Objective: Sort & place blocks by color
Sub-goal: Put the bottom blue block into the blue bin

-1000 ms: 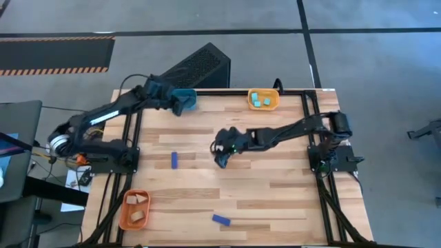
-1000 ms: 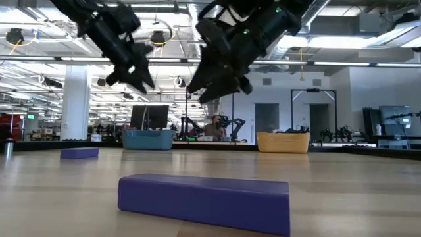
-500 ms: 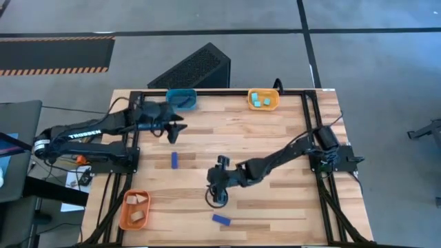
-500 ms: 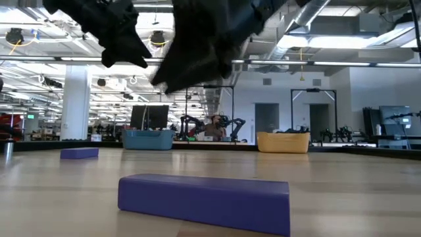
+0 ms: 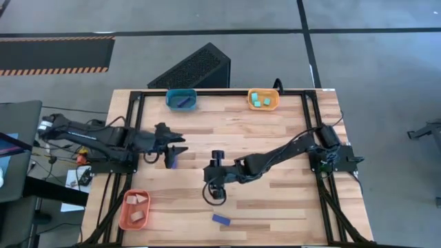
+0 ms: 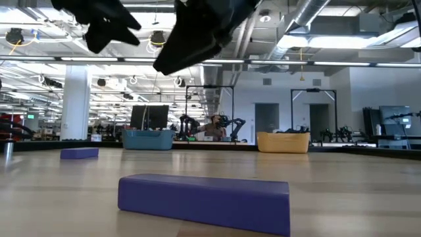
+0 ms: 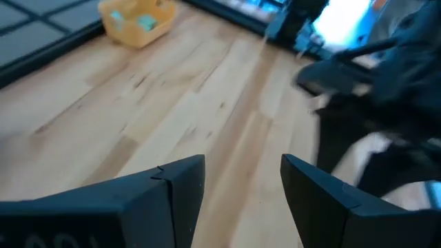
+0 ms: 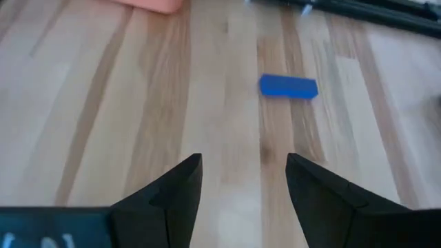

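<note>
Two dark blue bars lie flat on the wooden table. One blue bar (image 5: 220,220) (image 8: 288,86) (image 6: 204,201) is near the near edge, the other blue bar (image 5: 172,162) (image 6: 79,153) is left of the middle. My right gripper (image 5: 214,195) (image 8: 242,165) hangs open above the table, just on the far side of the near bar. My left gripper (image 5: 178,141) (image 7: 241,169) is open, above the far end of the other bar. A third blue bar lies in the teal tray (image 5: 181,100). Cyan chunks sit in the yellow tray (image 5: 264,100). Tan pieces sit in the orange tray (image 5: 134,210).
The three trays stand at the table's rim: teal and yellow at the far edge, orange at the near left corner. A black frame (image 5: 207,91) runs along the table's far, left and right sides. The right arm (image 5: 275,155) stretches across the table's middle.
My left gripper has drawn back from the teal tray toward the near edge and risen over the blue bar left of the middle. My right gripper has swung from the table's middle toward the near edge and now hangs by the near blue bar. The bars have not moved.
</note>
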